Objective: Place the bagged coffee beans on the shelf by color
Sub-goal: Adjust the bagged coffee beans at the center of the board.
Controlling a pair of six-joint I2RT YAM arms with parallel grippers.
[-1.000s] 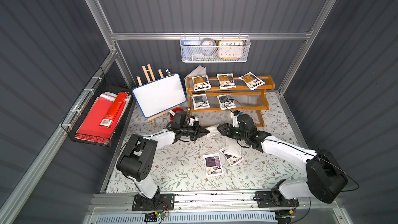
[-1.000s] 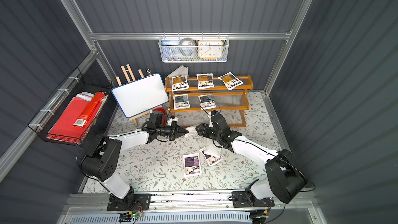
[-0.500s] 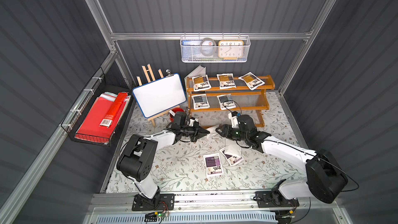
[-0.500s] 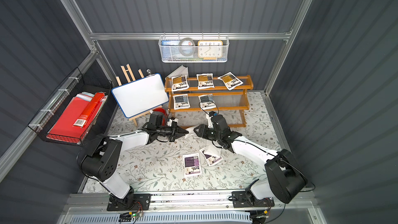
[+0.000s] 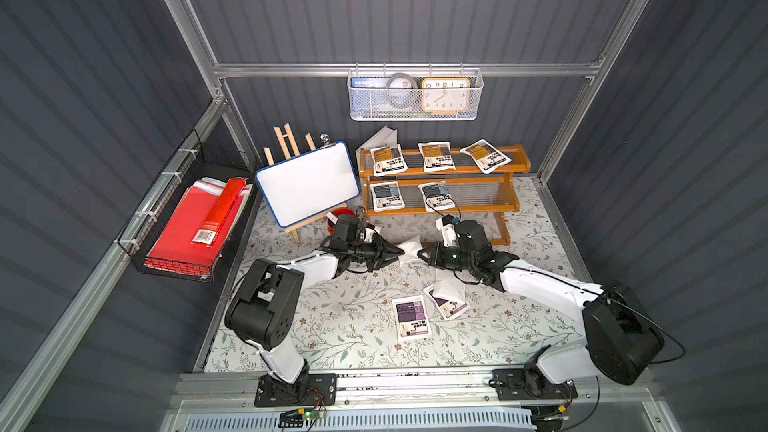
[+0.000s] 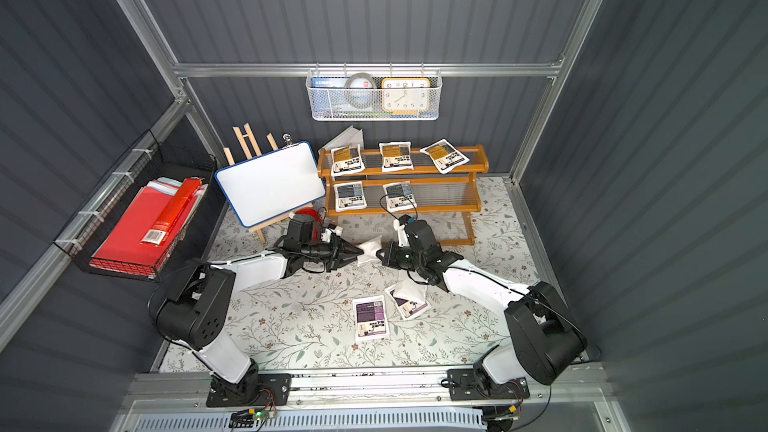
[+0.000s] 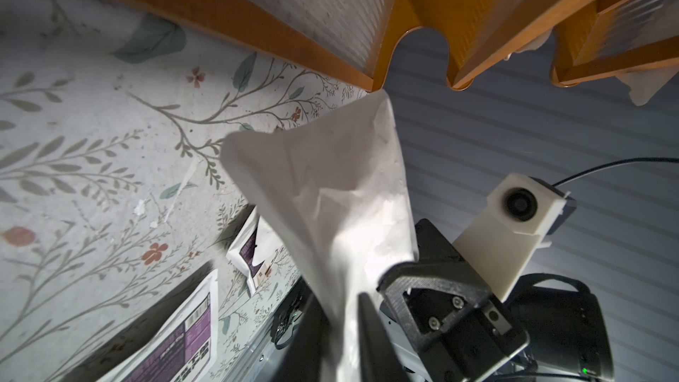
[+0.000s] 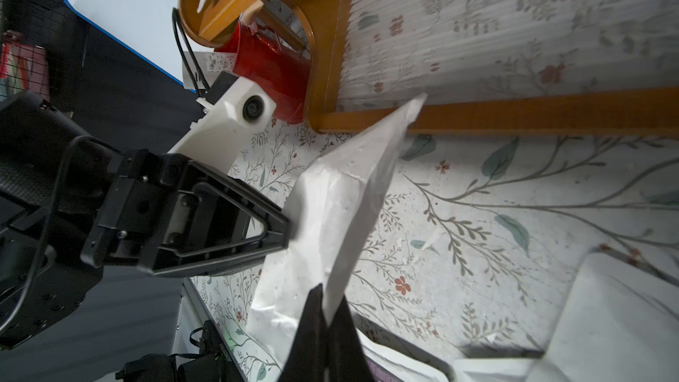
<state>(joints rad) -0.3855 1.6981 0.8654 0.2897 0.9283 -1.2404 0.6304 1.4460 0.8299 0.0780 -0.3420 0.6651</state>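
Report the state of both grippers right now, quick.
Left gripper: tip at the white pouch; open or shut cannot be told.
Right gripper: shut on the white pouch.

The pouch (image 7: 330, 185) held between the arms is matt white, crinkled and papery. The shelf (image 5: 478, 209) is glossy orange-brown wood with tiers of ribbed clear plastic. The left end effector (image 5: 394, 249) and right end effector (image 5: 420, 253) are matt black plastic, finely ridged. The bench (image 5: 340, 326) has a matt floral covering, lightly scuffed. The whiteboard (image 5: 307, 184) is smooth and glossy. The wall basket (image 5: 361, 106) is white perforated metal.
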